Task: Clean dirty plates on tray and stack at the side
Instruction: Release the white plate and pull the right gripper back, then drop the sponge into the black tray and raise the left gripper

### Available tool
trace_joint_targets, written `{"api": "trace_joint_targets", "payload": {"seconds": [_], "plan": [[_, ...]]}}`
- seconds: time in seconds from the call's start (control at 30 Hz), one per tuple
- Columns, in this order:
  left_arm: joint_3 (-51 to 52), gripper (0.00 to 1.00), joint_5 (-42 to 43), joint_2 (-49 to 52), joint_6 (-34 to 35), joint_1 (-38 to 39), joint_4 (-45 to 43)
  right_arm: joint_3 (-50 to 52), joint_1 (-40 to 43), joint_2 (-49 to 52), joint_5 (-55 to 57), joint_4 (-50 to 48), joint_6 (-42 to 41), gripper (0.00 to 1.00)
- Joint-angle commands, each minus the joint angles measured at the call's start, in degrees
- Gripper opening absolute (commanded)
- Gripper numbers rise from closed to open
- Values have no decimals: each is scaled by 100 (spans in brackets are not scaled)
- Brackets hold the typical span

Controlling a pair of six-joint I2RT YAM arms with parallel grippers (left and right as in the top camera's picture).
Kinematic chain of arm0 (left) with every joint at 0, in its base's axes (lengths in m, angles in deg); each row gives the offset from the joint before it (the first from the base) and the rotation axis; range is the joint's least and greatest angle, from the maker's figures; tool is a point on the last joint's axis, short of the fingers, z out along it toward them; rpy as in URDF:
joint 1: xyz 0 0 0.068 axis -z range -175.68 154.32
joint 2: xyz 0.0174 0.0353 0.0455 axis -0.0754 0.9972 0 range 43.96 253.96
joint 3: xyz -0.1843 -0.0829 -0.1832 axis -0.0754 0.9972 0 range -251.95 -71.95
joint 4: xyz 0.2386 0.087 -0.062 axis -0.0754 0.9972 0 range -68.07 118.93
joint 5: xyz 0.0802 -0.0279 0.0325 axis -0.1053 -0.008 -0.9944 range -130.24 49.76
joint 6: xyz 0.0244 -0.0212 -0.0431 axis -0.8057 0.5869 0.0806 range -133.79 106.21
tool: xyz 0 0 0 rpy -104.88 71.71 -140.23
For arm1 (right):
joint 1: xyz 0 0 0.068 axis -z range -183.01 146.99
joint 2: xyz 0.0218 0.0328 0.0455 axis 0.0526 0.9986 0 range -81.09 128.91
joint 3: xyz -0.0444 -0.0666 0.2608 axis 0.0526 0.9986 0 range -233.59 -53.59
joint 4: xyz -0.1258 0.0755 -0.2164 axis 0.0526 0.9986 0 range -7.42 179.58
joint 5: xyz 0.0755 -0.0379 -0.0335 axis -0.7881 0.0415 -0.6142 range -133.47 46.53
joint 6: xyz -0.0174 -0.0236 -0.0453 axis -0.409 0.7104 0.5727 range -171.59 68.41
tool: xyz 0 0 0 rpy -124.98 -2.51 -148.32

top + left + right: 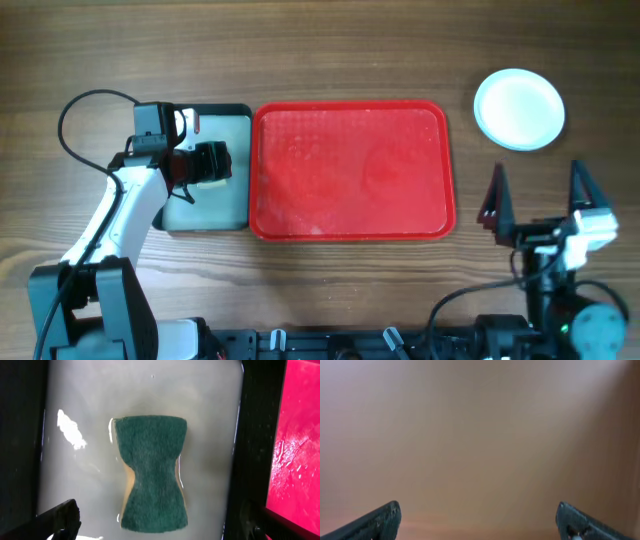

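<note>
The red tray [350, 170] lies in the middle of the table with nothing on it; its surface looks wet [300, 450]. A round pale plate [518, 108] sits on the wood at the far right, beyond the tray's corner; whether others lie under it I cannot tell. My left gripper [203, 163] hangs open over the small grey tray, its fingers either side of a green sponge [152, 472] and apart from it [160, 527]. My right gripper [538, 195] stands open over bare wood near the front right, holding nothing [480, 520].
The small black-rimmed grey tray [232, 205] sits against the red tray's left side, with a film of water [75, 460] in it. Cables loop behind the left arm [75, 110]. The arm bases line the front edge.
</note>
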Motion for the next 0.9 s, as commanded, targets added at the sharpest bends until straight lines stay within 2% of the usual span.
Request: {"api": "trace_joint_targets", "payload": {"seconds": [0.0, 0.07, 0.23, 0.27, 0.4, 0.47, 0.87], "plan": [[15, 100, 68, 33, -26, 26, -13, 946, -20, -417, -361, -1150, 7, 100], [15, 100, 68, 33, -26, 26, -15, 1333, -17, -490, -356, -1552, -50, 100], [15, 100, 68, 33, -26, 26, -13, 2063, -17, -721, -337, -1436, -149, 100], [15, 100, 70, 33, -26, 26, -13, 2079, -20, -723, -229, -857, -328, 100], [15, 100, 70, 33, -26, 26, -15, 2079, -20, -723, -205, 433, -391, 100], [15, 100, 68, 33, -26, 26, -13, 2079, -35, -723, -203, 424, -197, 100], [15, 100, 68, 33, -26, 26, -15, 2076, -35, -717, -205, 426, -197, 100]]}}
